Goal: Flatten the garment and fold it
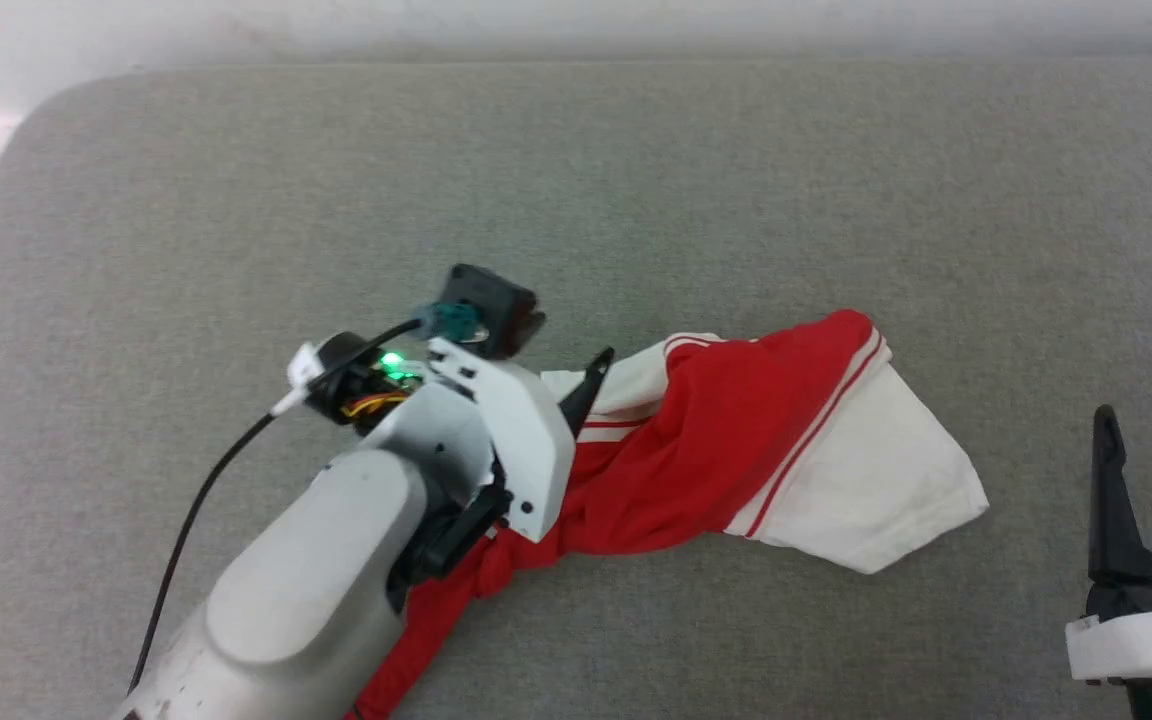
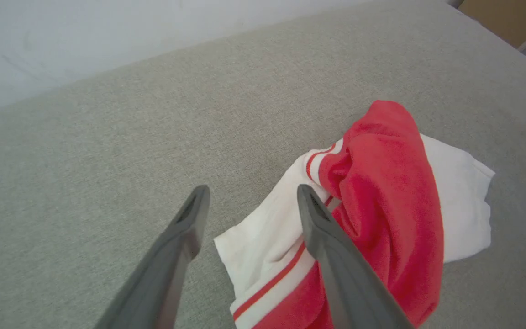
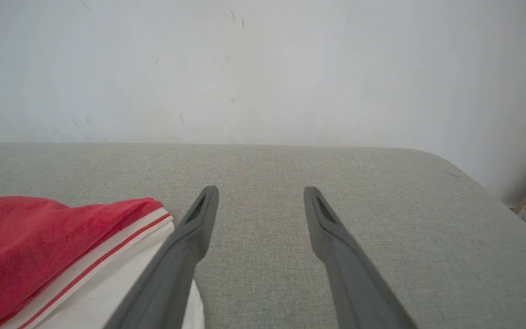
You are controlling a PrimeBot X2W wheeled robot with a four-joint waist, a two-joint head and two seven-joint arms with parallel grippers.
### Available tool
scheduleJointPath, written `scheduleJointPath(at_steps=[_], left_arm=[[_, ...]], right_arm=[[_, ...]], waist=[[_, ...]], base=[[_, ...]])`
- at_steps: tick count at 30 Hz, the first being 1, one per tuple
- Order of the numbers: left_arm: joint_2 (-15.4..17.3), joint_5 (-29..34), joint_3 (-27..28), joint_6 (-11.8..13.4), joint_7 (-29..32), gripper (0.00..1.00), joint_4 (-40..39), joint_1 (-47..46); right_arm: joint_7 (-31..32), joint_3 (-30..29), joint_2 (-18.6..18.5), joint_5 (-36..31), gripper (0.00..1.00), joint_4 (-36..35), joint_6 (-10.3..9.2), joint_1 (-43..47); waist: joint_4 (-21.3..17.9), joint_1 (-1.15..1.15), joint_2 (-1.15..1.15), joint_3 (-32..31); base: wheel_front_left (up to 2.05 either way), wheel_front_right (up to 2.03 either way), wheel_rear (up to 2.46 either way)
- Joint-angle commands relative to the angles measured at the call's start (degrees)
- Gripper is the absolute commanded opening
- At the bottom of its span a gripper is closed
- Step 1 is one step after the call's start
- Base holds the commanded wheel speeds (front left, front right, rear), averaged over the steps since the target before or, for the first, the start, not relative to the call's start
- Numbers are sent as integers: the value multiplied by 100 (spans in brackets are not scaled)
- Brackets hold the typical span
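The garment [image 1: 716, 440] lies bunched on the grey fabric-covered table [image 1: 236, 200], right of centre. Red cloth is heaped and twisted over itself, one white sleeve [image 1: 876, 490] is splayed to the right, and a red strip trails toward the near edge beneath the left forearm. No print is visible and only the right sleeve lies nearly flat. The left hand [image 2: 251, 192] hovers over the heap's left end with its fingers spread apart and nothing between them; in the left wrist view a white, red-striped sleeve edge [image 2: 263, 256] sits just below and between the fingers. The right hand [image 1: 1151, 430] is likewise open and empty, standing apart from the cloth beside the right sleeve. Assessment: the work is at the flattening stage, and folding has not begun. The next move calls for the left hand to descend and close on the striped sleeve edge, the right hand to take the opposite sleeve, then both to draw outward. Risk: pinching several layers would drag the heap rather than spread it.
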Motion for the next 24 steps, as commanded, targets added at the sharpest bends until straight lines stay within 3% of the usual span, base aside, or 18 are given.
scheduleJointPath(at_steps=[1, 14, 15, 19, 24], left_arm=[[-52, 0, -104, -126, 90, 100, 213, -181], [1, 659, -1372, -1043, 1498, 100, 1964, -1266], [-13, 670, -1444, -1087, 1522, 1, 2005, -1313], [-154, 545, -1380, -1078, 1224, 0, 2095, -1384], [-435, 50, -599, -591, 322, 0, 1937, -1325]], right_arm=[[-7, -31, 12, -45, 100, -52, -4, -93], [-23, -51, 12, -13, 100, -147, -4, -262], [-28, -56, 12, -12, 100, -145, -4, -270], [-38, -107, 12, -12, 100, -123, -4, -307], [-37, -149, 12, -36, 100, -95, -4, -304]], waist=[[-218, -1, -1, 203], [-518, -1, -1, 598], [-519, -1, -1, 613], [-468, -1, -1, 621], [-310, -1, -1, 491]], base=[[0, 0, 0], [0, 0, 0], [0, 0, 0], [0, 0, 0], [0, 0, 0]])
